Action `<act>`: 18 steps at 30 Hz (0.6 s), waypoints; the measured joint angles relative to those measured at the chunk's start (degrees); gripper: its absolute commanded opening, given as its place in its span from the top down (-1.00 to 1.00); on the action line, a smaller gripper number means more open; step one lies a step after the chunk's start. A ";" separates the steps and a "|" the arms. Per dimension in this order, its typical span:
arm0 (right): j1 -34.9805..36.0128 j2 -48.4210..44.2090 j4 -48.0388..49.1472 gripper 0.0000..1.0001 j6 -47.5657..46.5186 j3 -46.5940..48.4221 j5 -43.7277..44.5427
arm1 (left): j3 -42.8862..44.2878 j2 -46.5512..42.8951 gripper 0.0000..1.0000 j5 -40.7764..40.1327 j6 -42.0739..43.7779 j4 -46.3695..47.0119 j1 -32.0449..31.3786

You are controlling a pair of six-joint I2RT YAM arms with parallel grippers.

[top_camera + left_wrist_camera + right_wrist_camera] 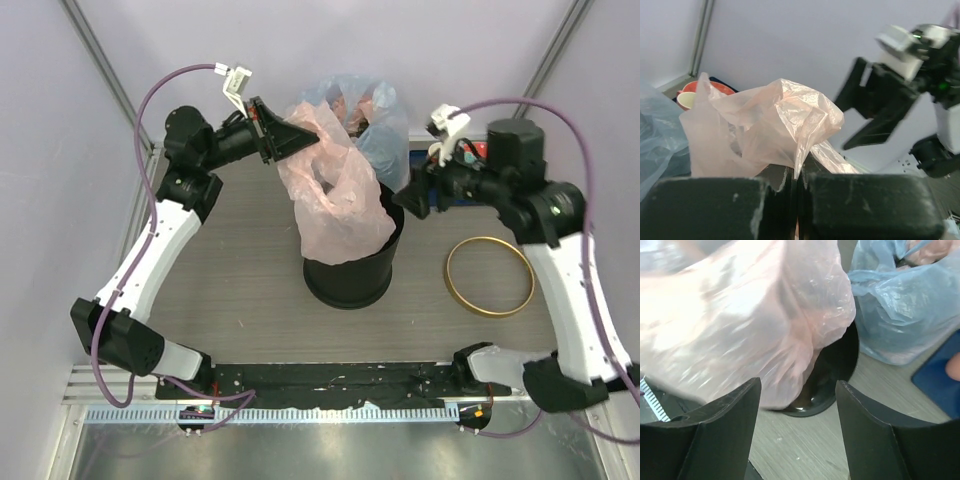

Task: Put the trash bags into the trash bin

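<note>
left gripper point(300, 137): raised over the back left of the tabletop point(230, 285), pointing right, level with the top of the pink bag point(335, 195).
left fingers point(715, 210): pressed together, pinching a fold at the top of the pink bag; the film stands up in a crumpled peak just past the tips.
pink bag: held up by that one pinched corner. It hangs loose and crinkled from the left fingers down onto the bin point(350, 282). Its lower part covers most of the bin's mouth and spills over the rim on the side toward the left arm. How far it reaches inside cannot be told.
bin: black, upright, mid-tabletop between the two arms. A strip of its open mouth shows on the right side, beside the bag.
right gripper point(799, 386): raised at the bin's right side, aimed at the rim and the hanging bag.
right fingers point(715, 435): spread wide, nothing between them, clear of both bag and bin.
hoop point(490, 312): gold, flat on the tabletop to the right of the bin, apart from it.
blue bag point(385, 125): stuffed, standing just behind the bin.
tray point(940, 377): dark blue, on the tabletop beside the blue bag; only a corner shows.
</note>
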 measured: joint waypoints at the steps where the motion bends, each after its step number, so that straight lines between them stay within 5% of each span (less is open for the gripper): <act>1: -0.11 -2.34 -0.94 -0.29 -0.76 0.24 0.11 | 0.00 0.22 1.00 -0.85 0.17 -0.20 -0.04; 8: 0.09 -12.85 -3.50 0.14 -0.87 -3.28 -8.87 | 0.07 2.27 1.00 -6.27 0.50 -1.40 -0.76; 18: 10.67 -6.60 4.04 0.23 4.39 -14.93 -12.46 | 1.84 4.76 1.00 -11.30 3.37 -7.13 -3.78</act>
